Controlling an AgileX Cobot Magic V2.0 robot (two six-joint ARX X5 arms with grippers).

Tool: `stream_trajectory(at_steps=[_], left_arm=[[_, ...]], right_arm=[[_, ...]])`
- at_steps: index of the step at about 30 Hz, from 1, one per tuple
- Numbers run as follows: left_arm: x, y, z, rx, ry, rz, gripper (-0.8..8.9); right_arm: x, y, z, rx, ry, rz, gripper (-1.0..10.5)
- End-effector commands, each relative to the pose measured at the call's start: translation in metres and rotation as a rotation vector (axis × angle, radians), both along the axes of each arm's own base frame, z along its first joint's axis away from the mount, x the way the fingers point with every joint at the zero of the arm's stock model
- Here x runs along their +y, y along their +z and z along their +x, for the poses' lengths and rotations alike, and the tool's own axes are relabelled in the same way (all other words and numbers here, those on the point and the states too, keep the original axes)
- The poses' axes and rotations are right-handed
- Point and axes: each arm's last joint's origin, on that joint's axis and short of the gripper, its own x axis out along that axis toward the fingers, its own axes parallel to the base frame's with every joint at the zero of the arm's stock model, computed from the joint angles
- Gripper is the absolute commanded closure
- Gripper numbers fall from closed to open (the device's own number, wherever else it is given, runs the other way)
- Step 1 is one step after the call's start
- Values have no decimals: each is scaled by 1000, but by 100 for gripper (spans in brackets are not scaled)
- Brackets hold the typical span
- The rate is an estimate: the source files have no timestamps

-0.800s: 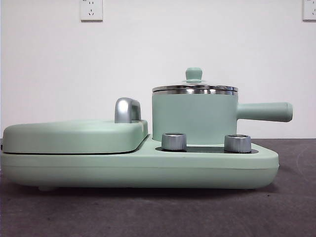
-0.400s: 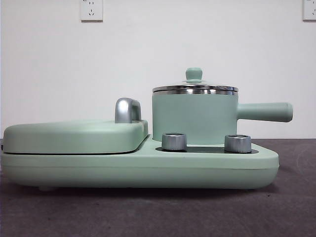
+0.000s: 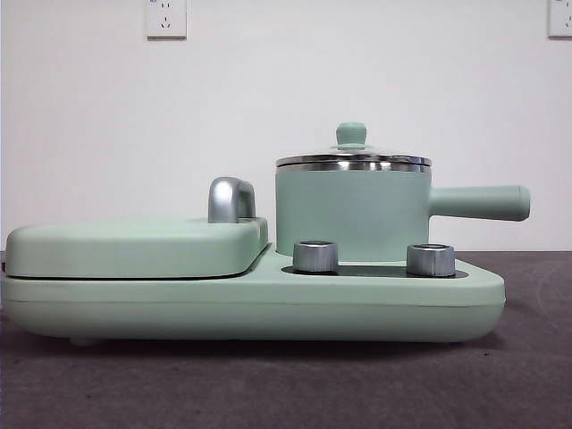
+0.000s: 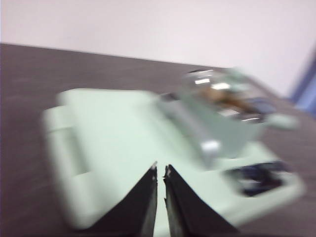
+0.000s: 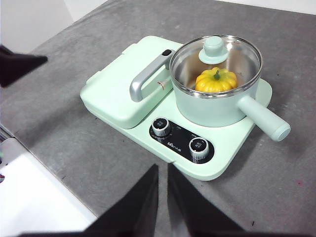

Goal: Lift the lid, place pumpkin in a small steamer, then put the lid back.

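Note:
The small steamer (image 3: 351, 213), a mint-green pot with a long side handle, stands on its cooker base; it also shows in the right wrist view (image 5: 217, 101). The glass lid (image 5: 216, 52) with its mint knob (image 3: 350, 134) sits closed on the pot. The yellow-orange pumpkin (image 5: 216, 80) lies inside the pot, seen through the glass. My right gripper (image 5: 162, 174) is shut and empty, high above the table in front of the cooker. My left gripper (image 4: 160, 170) is shut and empty, off to the front left of the cooker; its view is blurred, with the steamer (image 4: 219, 106) farther off.
The mint-green cooker base (image 3: 268, 299) carries a large flat hinged cover (image 3: 134, 246) with a chrome handle (image 3: 230, 198) and two chrome dials (image 3: 315, 256). It stands on a dark grey table (image 5: 79, 143). The table's edge (image 5: 44, 182) shows in the right wrist view.

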Motion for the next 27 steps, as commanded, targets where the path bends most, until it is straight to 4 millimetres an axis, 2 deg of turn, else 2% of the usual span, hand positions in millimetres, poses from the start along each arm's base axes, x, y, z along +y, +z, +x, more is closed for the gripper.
stream_trajectory(at_steps=[1,4,10,21,27], left_arm=[[8,-18,1,-53,103,93,786],[15,-35,2,-42,250,129,785],[24,-53,3,-29,446,159,785],[26,-73,7,-13,483,166,786],[26,-73,7,-16,484,165,785]], right_arm=[[0,3,0,-18,11,5,920],[0,3,0,-17,11,5,920],[0,3,0,-17,11,5,920],[0,3,0,-17,11,5,920],[0,3,0,-18,11,5,920]])
